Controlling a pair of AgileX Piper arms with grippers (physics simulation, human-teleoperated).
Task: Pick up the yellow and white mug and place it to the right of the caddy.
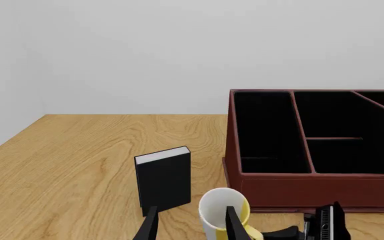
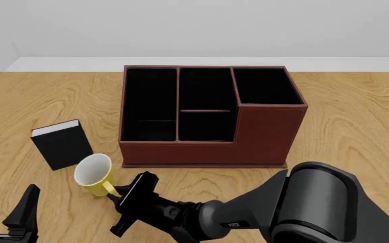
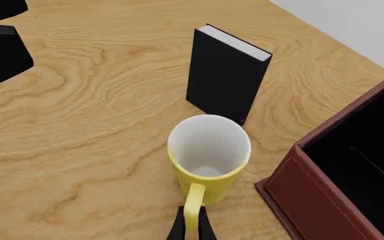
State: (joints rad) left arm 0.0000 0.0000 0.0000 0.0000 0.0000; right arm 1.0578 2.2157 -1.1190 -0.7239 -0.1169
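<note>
the right wrist view shows the right gripper pinching the yellow and white mug handle; left gripper spread apart.

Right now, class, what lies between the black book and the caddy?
In the front view, the yellow and white mug stands between the black book and the caddy, slightly nearer the arms; bare table otherwise. The right gripper is at its handle.
</note>
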